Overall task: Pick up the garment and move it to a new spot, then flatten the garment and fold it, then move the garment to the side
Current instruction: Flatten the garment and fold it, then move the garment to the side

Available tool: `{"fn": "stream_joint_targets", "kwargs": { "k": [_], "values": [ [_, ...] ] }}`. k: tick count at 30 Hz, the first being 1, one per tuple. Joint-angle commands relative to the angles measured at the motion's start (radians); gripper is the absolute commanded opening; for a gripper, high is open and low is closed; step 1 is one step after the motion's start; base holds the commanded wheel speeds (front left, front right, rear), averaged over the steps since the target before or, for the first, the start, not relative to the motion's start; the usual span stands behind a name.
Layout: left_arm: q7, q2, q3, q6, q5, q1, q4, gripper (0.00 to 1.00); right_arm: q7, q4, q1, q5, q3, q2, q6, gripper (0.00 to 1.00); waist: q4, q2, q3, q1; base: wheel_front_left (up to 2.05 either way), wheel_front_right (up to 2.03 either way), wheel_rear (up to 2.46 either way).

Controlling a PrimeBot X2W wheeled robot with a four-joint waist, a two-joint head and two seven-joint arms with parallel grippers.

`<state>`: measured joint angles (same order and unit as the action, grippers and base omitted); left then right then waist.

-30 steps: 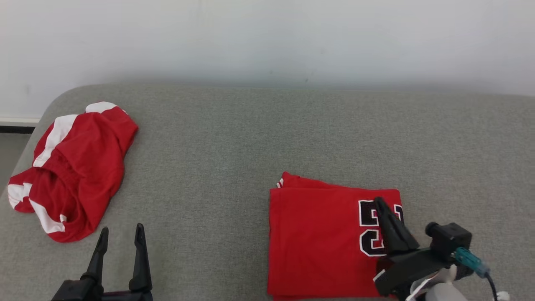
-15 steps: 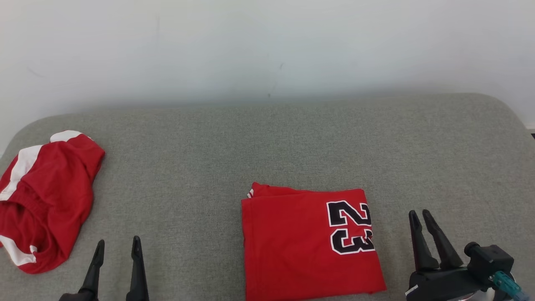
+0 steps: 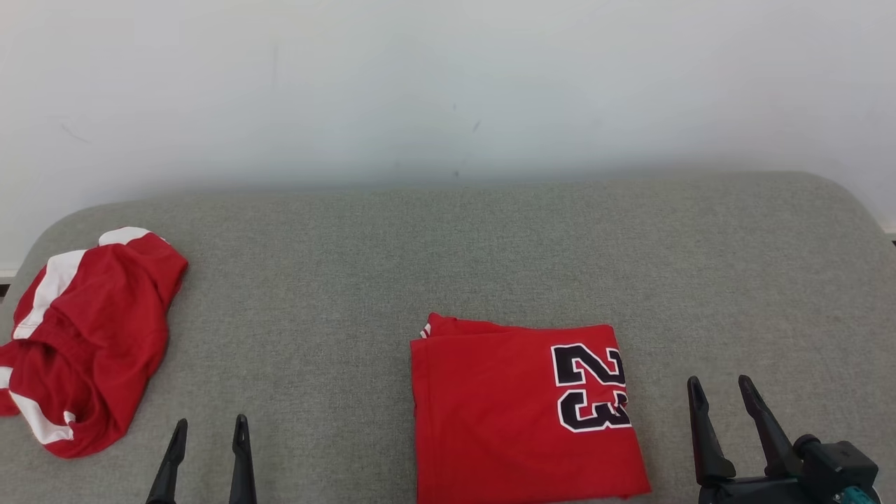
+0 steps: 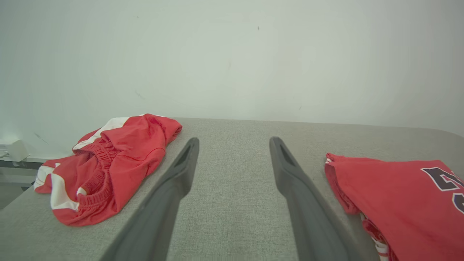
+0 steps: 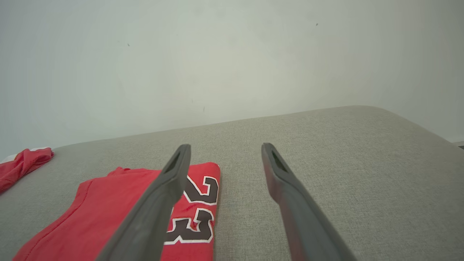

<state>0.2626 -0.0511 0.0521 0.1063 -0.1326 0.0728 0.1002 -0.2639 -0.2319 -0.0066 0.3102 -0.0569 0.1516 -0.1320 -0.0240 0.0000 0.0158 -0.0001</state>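
Setting the folded shirt (image 3: 504,420) aside looks nearly done.
It lies flat on the grey cushion (image 3: 448,245), just beside the right gripper (image 3: 719,379). That and the left gripper (image 3: 211,420) are spread wide, empty. Next, maybe pinch the crumpled shorts (image 3: 91,336).

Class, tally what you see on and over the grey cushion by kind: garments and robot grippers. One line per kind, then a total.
Garments: 2, the folded red jersey and the crumpled red and white garment
Grippers: 2, the left gripper and the right gripper, both open
Total: 4
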Motion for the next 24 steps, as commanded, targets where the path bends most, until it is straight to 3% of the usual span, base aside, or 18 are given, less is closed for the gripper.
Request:
{"fn": "stream_joint_targets", "kwargs": {
  "k": [1, 24],
  "values": [
    [0.003, 0.001, 0.0, 0.005, 0.011, 0.015, -0.006, 1.0, 0.0, 0.006, 0.014, -0.006, 0.006, -0.005, 0.003, 1.0, 0.005, 0.0, 0.003, 0.0001, 0.0, 0.0, 0.0],
    [0.003, 0.001, 0.014, 0.005, 0.026, 0.025, -0.011, 1.0, 0.0, 0.004, 0.028, -0.023, 0.01, -0.007, 0.003, 1.0, 0.025, 0.0, 0.008, 0.0001, 0.0, 0.0, 0.0]
  ]
}}
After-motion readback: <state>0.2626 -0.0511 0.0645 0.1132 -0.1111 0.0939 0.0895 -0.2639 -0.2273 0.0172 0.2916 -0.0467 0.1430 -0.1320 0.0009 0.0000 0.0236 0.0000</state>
